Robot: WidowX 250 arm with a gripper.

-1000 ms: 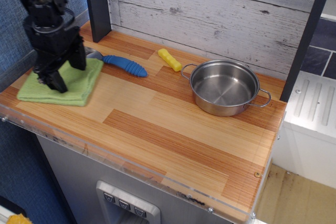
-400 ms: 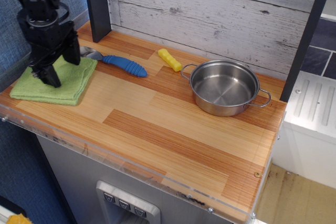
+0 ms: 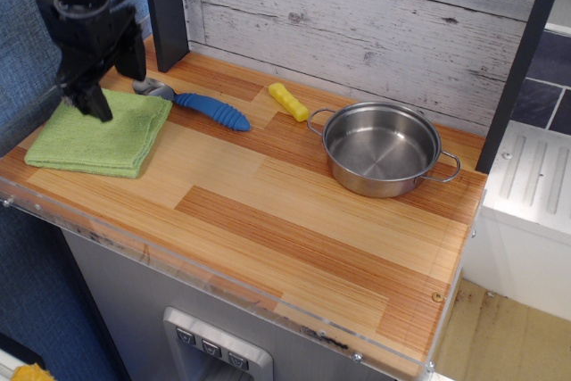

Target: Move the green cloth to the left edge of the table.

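- My fingers (image 3: 100,95) hung spread apart just above the far part of the green cloth (image 3: 100,136), gripping nothing.
- The green cloth lay flat at the left end of the desk (image 3: 294,220), its near-left corner close to the clear rim there, so I judged the move as good as done.
- A risk I saw: terry loops are soft and catchy, so a fingertip dragging low could snag the cloth and pull it off the edge.
- Another: the blue-handled spoon (image 3: 201,108) lay just right of the cloth, touching or almost touching its far corner; a sideways swing could knock it.
- The steel pot (image 3: 382,148), smooth and round, stood well right of the cloth, and the ridged yellow piece (image 3: 288,102) lay between.
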